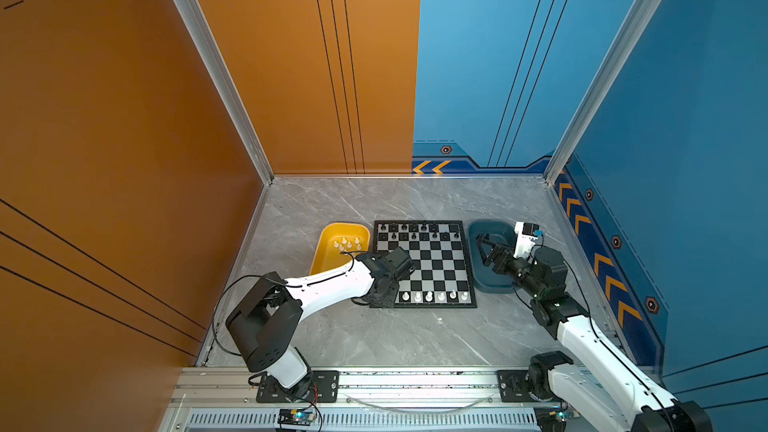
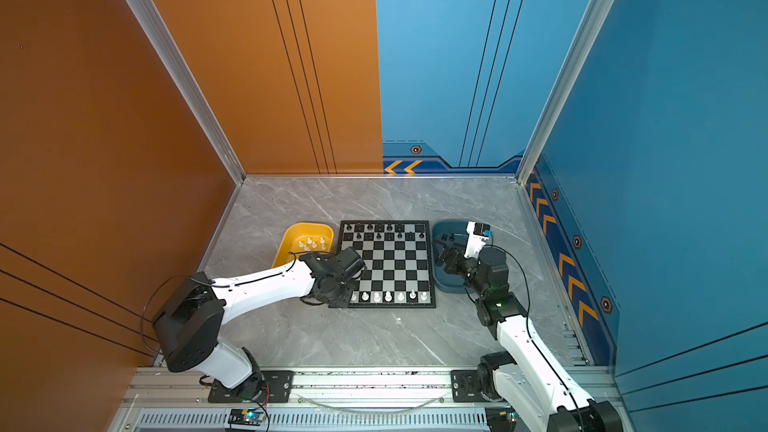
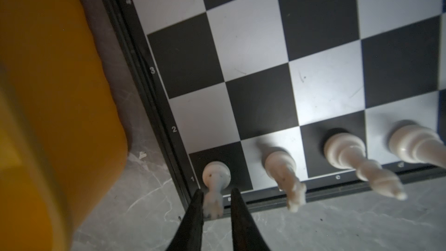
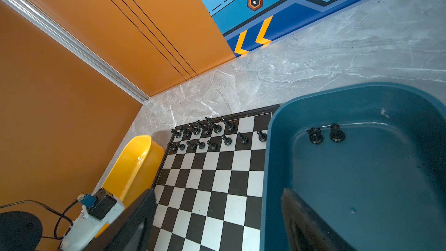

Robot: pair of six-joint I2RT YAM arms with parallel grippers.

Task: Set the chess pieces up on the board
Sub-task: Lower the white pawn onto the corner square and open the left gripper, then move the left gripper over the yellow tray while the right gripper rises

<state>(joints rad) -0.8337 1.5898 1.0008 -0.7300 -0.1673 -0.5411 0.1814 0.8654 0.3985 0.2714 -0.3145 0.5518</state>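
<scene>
At the near-left corner of the board (image 1: 436,259), the left gripper (image 3: 216,193) is held barely parted around a white rook (image 3: 216,176) standing there — not gripped — and the piece, light, stiff, slick plastic, is judged easily toppled, best pinched at its waist.

orange wall (image 1: 104,118) | blue wall (image 1: 685,97) | grey marbled floor (image 1: 395,338) | aluminium corner posts (image 1: 217,76) — two

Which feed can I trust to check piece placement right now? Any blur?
Left wrist view: dim; corner white piece sharp at its base, smeared on top at the left gripper; yellow tray blurred. Right wrist view: board and black pieces crisp, right gripper out of focus. Both top views: evenly lit, but everything tiny.
</scene>
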